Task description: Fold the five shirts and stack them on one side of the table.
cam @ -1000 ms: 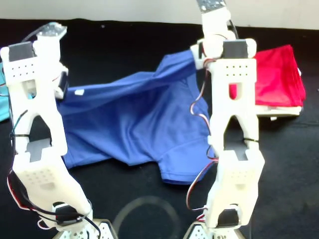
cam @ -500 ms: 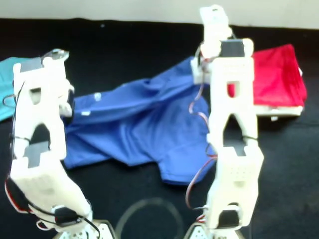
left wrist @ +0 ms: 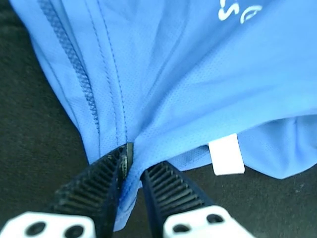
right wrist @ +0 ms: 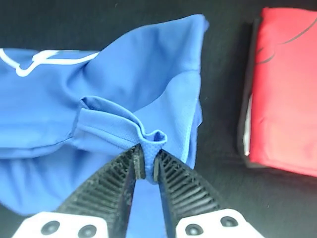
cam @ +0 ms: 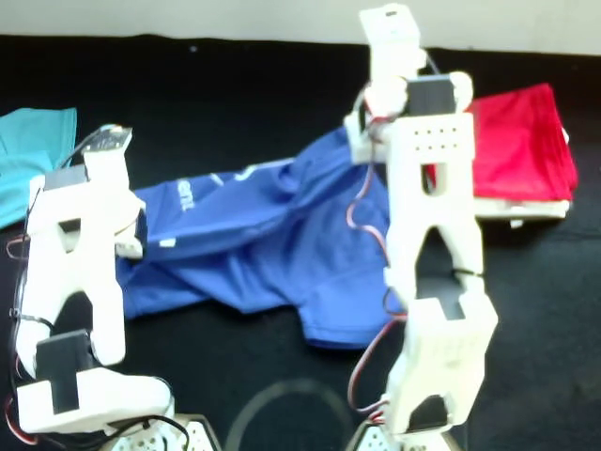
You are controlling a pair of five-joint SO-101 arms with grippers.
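**Pinching the blue shirt at both ends**

Gripping the blue shirt (cam: 272, 244) with both arms at once. Clamped with the left gripper (left wrist: 136, 161) on a bunched edge of the cloth, at the spot where a stitched seam runs in between the ribbed jaws. Just beside that pinch, a white label (left wrist: 226, 154) sewn to the hem. Clamped likewise with the right gripper (right wrist: 147, 158) on a small rolled fold at the opposite edge, jaws squeezed together with cloth between them.

From above: spread in rumpled folds across the middle of the black table (cam: 235, 85). Stretched between the left arm (cam: 80, 263) and the right arm (cam: 432, 207), with white lettering face up near the left arm.

Toward the table's right side, beyond the right arm: a folded red shirt (cam: 521, 150), lying flat and square. Kept apart from the blue one by a strip of bare table, as seen from the right wrist. Under the red one, a thin white layer (cam: 526, 209), possibly another folded shirt, though too little of it shows to be sure.

At the far left edge: a teal shirt (cam: 33, 155), loose and not folded, cut off by the frame. Lying on the far side of the left arm from the blue shirt.
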